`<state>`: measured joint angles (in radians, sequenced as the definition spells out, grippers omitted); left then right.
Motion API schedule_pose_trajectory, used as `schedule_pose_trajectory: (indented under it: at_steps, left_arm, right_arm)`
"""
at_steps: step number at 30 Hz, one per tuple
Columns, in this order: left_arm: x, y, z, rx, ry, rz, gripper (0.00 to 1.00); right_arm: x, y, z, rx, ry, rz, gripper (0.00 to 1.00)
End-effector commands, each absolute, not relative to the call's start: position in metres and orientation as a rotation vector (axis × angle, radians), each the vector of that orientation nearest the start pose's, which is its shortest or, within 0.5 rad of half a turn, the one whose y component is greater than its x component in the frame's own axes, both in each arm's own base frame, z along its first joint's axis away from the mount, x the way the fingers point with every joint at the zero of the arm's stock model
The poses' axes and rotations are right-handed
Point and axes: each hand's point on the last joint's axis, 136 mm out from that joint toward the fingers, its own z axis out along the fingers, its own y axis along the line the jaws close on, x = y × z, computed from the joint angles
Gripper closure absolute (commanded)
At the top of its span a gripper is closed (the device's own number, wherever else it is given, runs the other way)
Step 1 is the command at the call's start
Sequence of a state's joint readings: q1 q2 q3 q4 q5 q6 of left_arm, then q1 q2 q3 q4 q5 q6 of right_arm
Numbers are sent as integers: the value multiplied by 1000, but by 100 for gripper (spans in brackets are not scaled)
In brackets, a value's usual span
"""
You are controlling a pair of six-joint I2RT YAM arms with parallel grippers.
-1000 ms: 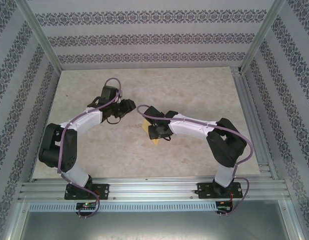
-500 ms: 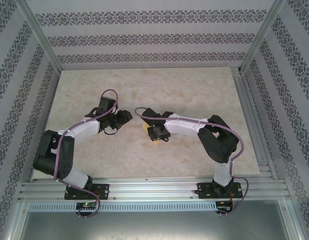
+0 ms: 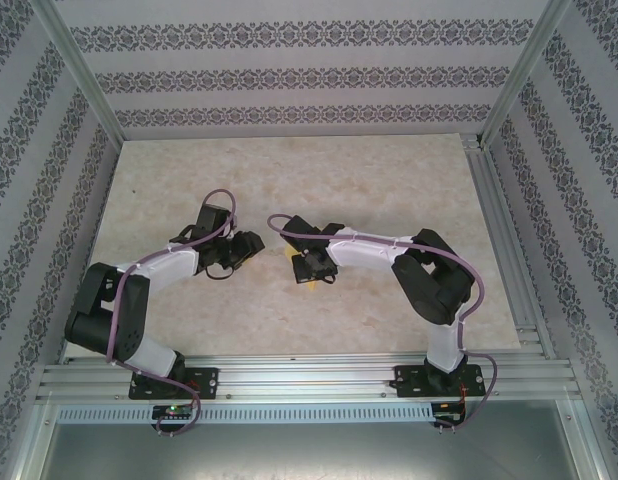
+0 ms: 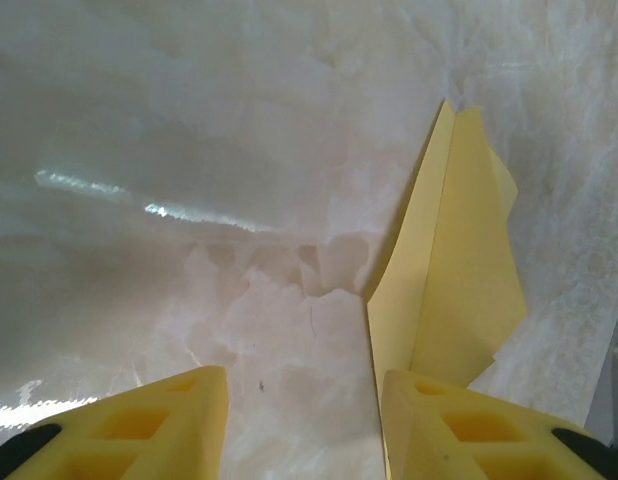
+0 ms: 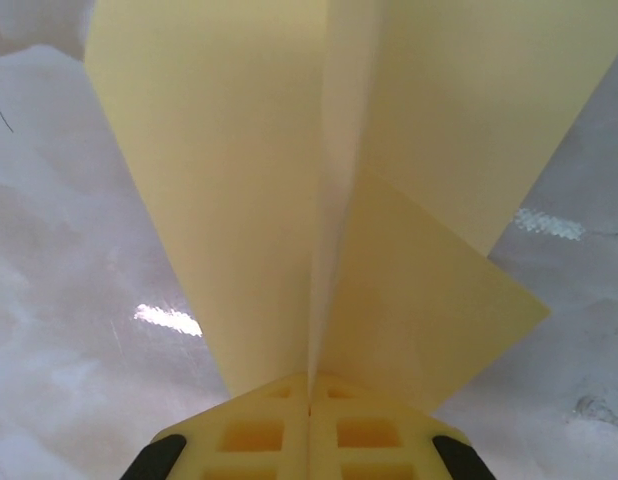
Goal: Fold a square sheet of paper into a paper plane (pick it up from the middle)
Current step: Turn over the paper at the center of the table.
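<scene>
Since the thin, creased pale-yellow square sheet of paper (image 5: 239,180) is light, limp and easily crumpled, its stiffer middle fold looks the safest hold; there the right claw (image 5: 309,395) pinches it upright over the pale marbled counter (image 4: 189,120), the left claw (image 4: 304,400) spread just beside it

Robotics laboratory test cell. Square aluminium posts (image 3: 79,70) frame an enclosure whose wall panels (image 3: 289,75) carry a repeating printed floral band, a backdrop and not a room finish. The bench (image 3: 389,170) has a glossy marble-look top. Two white-and-black arms, left arm (image 3: 154,265) and right arm (image 3: 374,250), are bolted to slotted aluminium rails (image 3: 309,380) at the near edge. Purple cables (image 3: 479,300) run along them, and small circuit boards (image 3: 174,410) sit by the bases. The left gripper (image 4: 304,425) and the right gripper (image 5: 309,395) have moulded yellow fingers.
</scene>
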<state>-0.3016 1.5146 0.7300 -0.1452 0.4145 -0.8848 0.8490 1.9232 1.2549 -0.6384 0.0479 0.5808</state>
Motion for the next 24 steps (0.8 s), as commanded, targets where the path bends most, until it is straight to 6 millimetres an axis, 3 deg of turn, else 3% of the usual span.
schedule_pose_trajectory:
  at_steps: [1, 8, 14, 18, 24]
  left_arm:
    - [322, -182, 74, -563, 2570, -1051, 53]
    - [304, -211, 88, -464, 2508, -1220, 42]
    - [271, -248, 99, -274, 2508, -1329, 38]
    - [250, -268, 91, -218, 2530, -1364, 42]
    - [239, -287, 70, -151, 2593, -1362, 58]
  right_arm:
    - [280, 310, 43, -346, 2816, 326, 100]
    - [283, 312, 75, -130, 2708, 798, 98]
    - [286, 303, 68, -11, 2687, 939, 96]
    - [287, 306, 59, 2, 2706, 952, 96]
    - [286, 309, 49, 6, 2736, 957, 96]
